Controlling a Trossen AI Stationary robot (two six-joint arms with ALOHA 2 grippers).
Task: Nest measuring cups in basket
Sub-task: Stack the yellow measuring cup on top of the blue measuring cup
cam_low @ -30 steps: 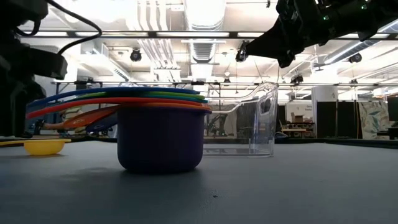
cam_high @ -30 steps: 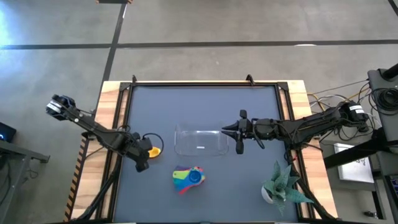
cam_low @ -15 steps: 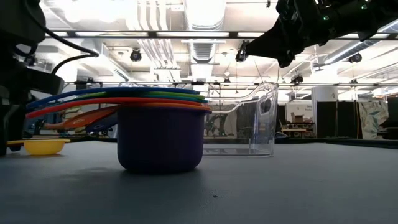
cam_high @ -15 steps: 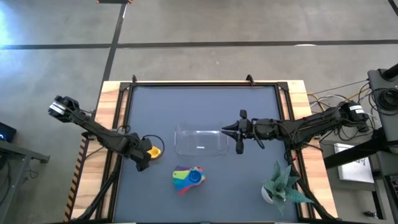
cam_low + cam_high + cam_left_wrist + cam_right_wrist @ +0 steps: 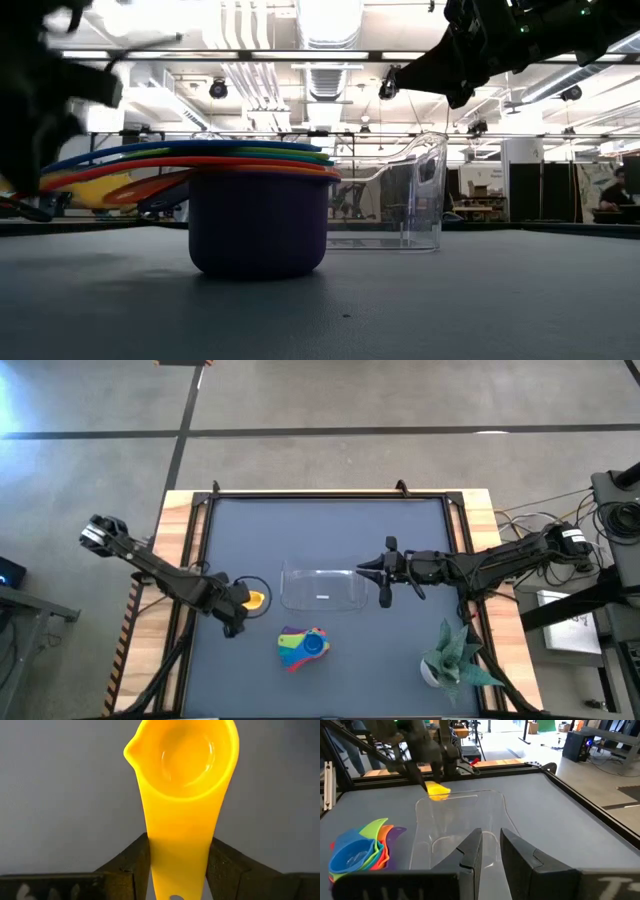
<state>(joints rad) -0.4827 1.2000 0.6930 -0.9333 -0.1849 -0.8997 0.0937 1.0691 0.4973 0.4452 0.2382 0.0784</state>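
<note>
Nearest the low camera, at the bench's (image 5: 300, 530) six o'clock edge in the high view, stands the nested stack (image 5: 303, 645): a purple cup (image 5: 258, 220) at the bottom with orange, red, green and two blue handles fanned over it, six cups as far as the overlap lets me count.

Farther in, at about nine o'clock from the basket (image 5: 322, 586), the left hand (image 5: 238, 603) is clenched on the handle of the yellow cup (image 5: 184, 780), one cup, apparently lifted just off the bench. Its long axis runs straight out from the hand, bowl leading toward the basket at three o'clock, with the stack at about four o'clock from it. The left hand is the nearer to the stack, the right hand to the basket.

The one clear basket lies at mid-bench, empty so far. At its three o'clock end the right hand (image 5: 385, 572) hovers well above the rim, holding nothing.
</note>
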